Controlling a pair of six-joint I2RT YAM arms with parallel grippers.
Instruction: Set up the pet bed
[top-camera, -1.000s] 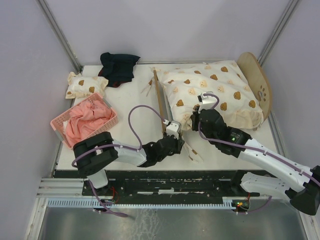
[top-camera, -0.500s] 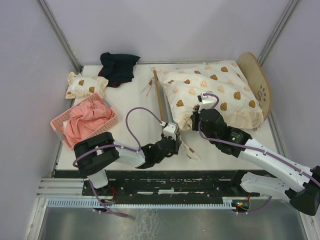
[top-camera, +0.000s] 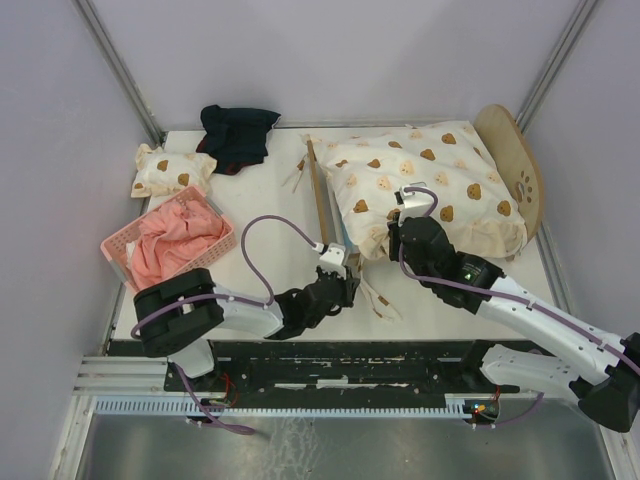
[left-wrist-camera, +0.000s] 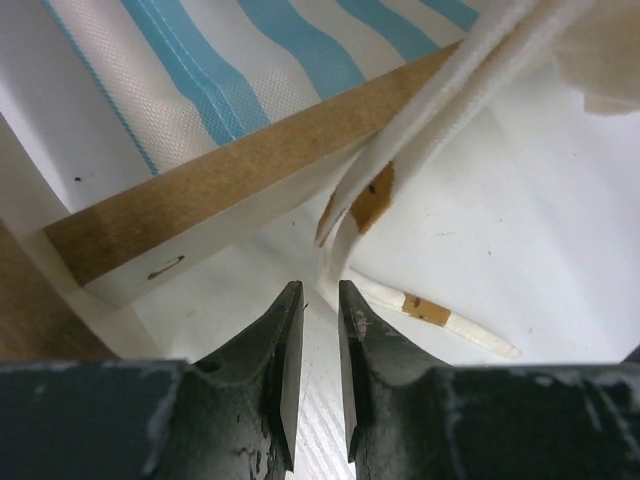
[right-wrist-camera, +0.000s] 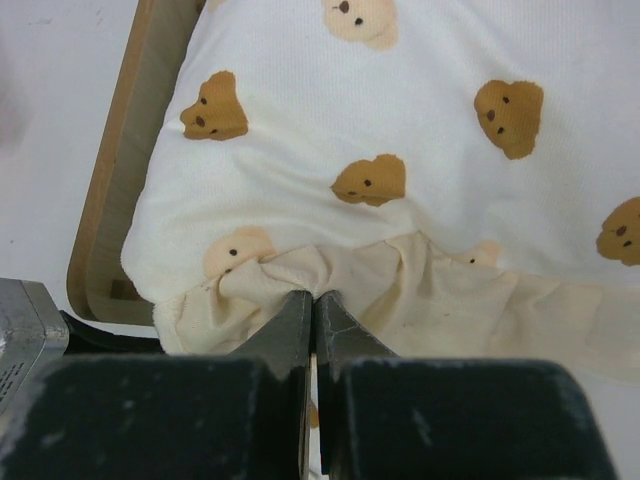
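Across the right half of the table lies the pet bed. Its long axis runs from the low footboard near the middle out to the arched headboard at the right edge, with the bear-print quilt heaped over it. We see the right gripper pressed together on the quilt's near ruffle, near the bed's footboard end. Our left gripper, jaws narrowly apart and holding nothing, sits at the footboard's near end, a quilt tie just ahead.
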